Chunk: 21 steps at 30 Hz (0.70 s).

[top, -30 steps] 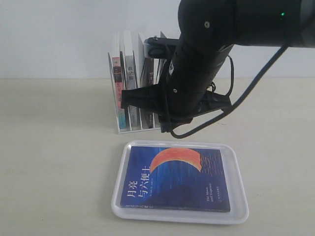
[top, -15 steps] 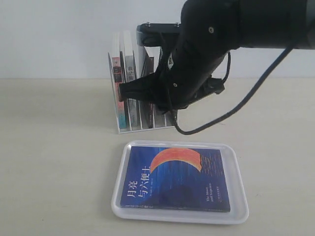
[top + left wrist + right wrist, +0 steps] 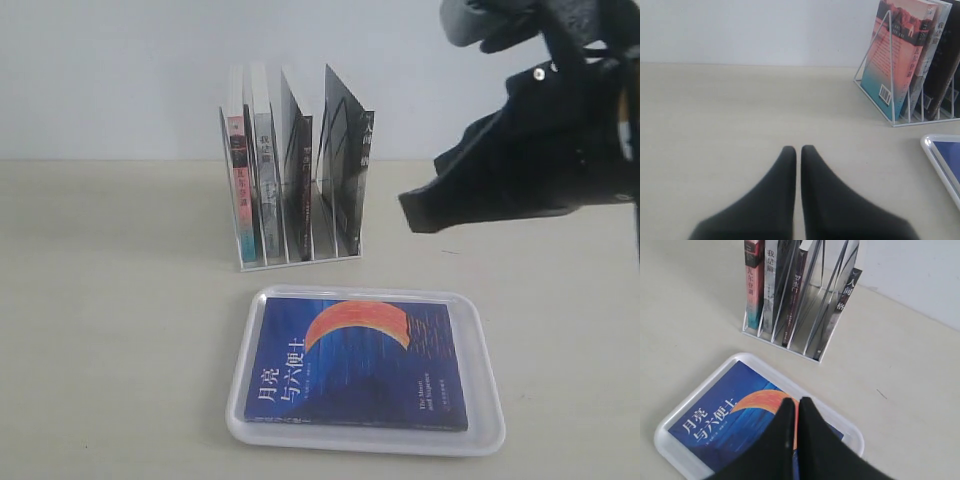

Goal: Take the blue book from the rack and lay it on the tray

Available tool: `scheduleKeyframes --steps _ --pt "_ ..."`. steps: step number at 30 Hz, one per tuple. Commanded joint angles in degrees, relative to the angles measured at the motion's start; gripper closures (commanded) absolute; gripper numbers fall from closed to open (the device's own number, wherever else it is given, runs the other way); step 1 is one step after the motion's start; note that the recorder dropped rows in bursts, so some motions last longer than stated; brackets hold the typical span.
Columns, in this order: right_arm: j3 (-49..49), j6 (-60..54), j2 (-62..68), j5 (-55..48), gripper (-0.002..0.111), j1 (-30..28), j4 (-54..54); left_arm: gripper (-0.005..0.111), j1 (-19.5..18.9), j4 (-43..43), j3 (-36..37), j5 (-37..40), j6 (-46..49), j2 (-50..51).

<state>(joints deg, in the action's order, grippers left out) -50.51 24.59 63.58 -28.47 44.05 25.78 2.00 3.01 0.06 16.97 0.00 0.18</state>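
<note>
blue book point(image 3: 355, 362) in tray point(image 3: 360, 442) | left pincer point(image 3: 796, 149) closed, empty | right pincer point(image 3: 792, 401) closed, empty

The tray point(image 3: 488, 400) is smooth, faintly glossy white plastic; the blue book point(image 3: 360, 365) has a paper cover, perhaps matt; the rack point(image 3: 300, 262) is thin white wire.
</note>
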Motion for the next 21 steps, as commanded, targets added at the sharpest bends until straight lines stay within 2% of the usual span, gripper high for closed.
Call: scheduleKeyframes --steps 1,8,15,21 --pt "3.39 -0.25 -5.28 1.74 0.107 -0.1 2.75 0.103 -0.11 0.23 -0.06 -0.25 0.0 -0.18" --pt "12.36 -0.12 -15.69 10.71 0.107 -1.43 8.13 0.103 -0.11 0.23 -0.06 -0.25 0.0 -0.18" --pt "21.79 0.55 -22.43 20.88 0.107 -11.73 7.7 0.103 -0.11 0.23 -0.06 -0.25 0.0 -0.18" --pt "28.97 0.55 -29.99 22.1 0.107 -19.85 7.73 0.103 -0.11 0.23 -0.06 -0.25 0.0 -0.18"
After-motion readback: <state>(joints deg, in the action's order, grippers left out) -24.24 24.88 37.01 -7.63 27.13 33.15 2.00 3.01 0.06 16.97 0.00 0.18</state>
